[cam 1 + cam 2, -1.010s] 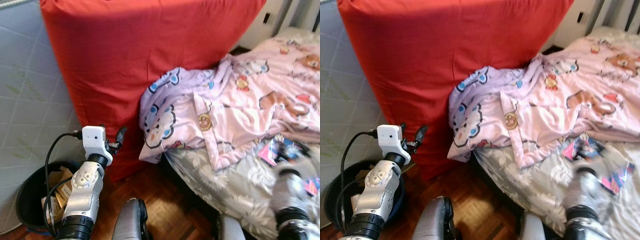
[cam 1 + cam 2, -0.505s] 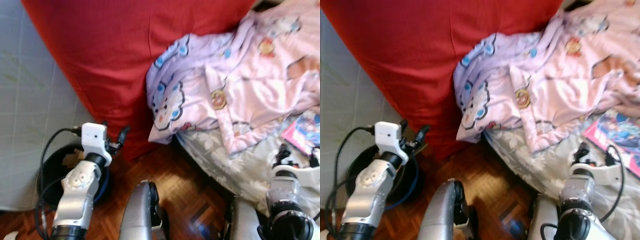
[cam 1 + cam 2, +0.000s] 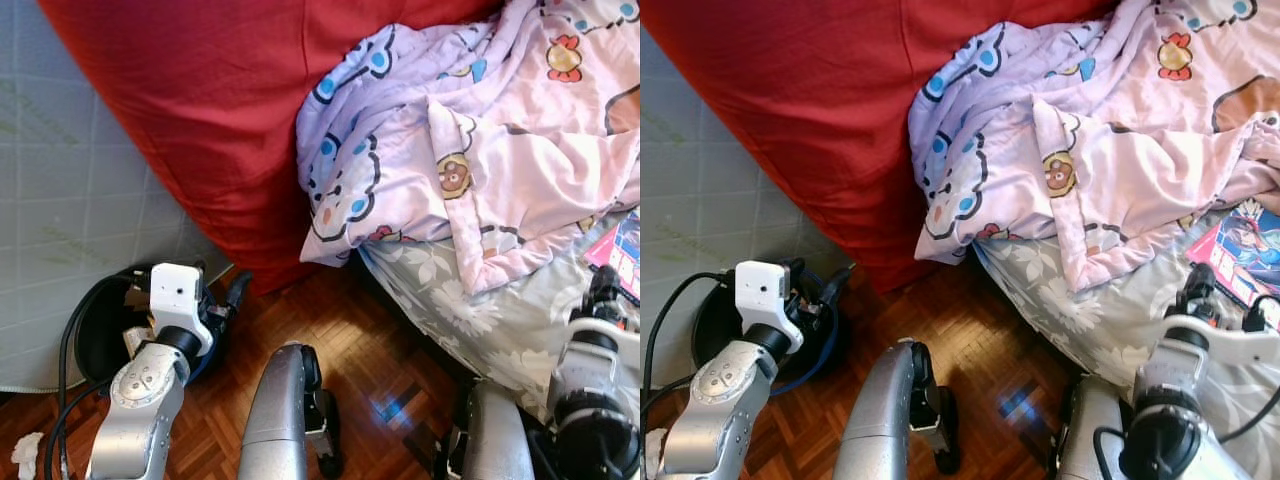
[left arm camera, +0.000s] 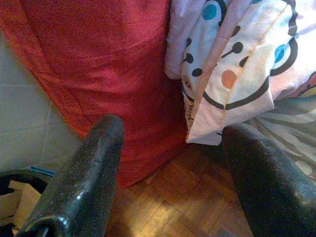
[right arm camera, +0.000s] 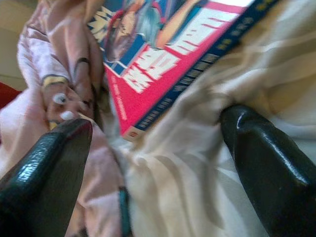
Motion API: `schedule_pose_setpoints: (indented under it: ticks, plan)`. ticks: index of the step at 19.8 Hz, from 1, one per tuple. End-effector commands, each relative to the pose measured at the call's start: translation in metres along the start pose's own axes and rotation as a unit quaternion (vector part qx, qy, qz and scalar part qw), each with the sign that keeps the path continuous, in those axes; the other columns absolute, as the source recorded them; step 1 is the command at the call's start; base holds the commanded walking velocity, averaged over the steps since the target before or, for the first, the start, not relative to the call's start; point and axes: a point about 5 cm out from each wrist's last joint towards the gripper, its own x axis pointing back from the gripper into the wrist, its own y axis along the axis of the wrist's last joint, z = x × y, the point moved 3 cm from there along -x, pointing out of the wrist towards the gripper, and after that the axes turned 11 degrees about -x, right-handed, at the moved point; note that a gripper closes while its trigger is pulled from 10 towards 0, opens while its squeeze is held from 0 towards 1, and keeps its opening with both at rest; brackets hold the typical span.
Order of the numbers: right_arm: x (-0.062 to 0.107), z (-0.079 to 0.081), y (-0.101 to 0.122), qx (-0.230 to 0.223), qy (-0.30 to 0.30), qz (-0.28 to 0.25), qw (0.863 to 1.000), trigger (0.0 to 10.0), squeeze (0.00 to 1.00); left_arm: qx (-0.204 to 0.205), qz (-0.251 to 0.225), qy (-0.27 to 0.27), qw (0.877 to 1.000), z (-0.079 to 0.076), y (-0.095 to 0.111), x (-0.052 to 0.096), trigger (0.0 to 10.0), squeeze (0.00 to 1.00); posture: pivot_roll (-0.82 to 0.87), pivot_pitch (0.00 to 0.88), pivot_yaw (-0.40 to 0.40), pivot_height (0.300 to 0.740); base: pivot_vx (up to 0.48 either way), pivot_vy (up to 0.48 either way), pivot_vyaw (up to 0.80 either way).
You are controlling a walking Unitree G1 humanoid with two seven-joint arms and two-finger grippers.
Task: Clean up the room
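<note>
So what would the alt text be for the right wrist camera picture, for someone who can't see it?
Seen between the right gripper's two open black fingers, a pink and blue comic book lies on a pale floral bedsheet just ahead. A rumpled pink cartoon-print blanket is bunched against the book's left side.

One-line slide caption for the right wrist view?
Open right pincer poised over pink-and-blue comic book lying on grey floral bedsheet.
</note>
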Motion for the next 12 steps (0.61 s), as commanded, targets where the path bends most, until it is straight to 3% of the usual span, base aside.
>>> schedule_pose_setpoints:
  ticks: [1,3,7,9,12]
  plan:
    - [-0.001,0.005,-0.012,-0.011,0.012,0.018,1.0,10.0,0.0,0.001,0.016,0.0,1.0,0.001,-0.006,0.004,10.0,0.0,0.26,0.404,0.22,0.586,0.0,0.0,0.0]
    - [-0.001,0.013,-0.02,-0.019,0.034,0.022,0.999,10.0,0.0,0.003,0.017,-0.001,1.0,0.001,-0.006,0.002,10.0,0.0,0.25,0.386,0.215,0.586,0.0,0.0,0.0]
    - [0.01,0.007,-0.034,-0.024,0.047,0.032,0.998,10.0,0.0,0.004,0.017,-0.003,1.0,0.001,-0.003,-0.001,10.0,0.0,0.24,0.371,0.209,0.586,0.0,0.0,0.0]
    - [0.019,-0.011,-0.025,-0.017,0.023,0.016,0.999,10.0,0.0,0.004,0.018,-0.001,1.0,0.002,-0.003,-0.002,10.0,0.0,0.23,0.37,0.201,0.586,0.0,0.0,0.0]
    - [0.038,-0.044,0.007,0.024,-0.025,-0.023,0.999,10.0,0.0,0.005,0.022,0.001,1.0,0.002,-0.006,0.0,10.0,0.0,0.21,0.385,0.198,0.586,0.0,0.0,0.0]
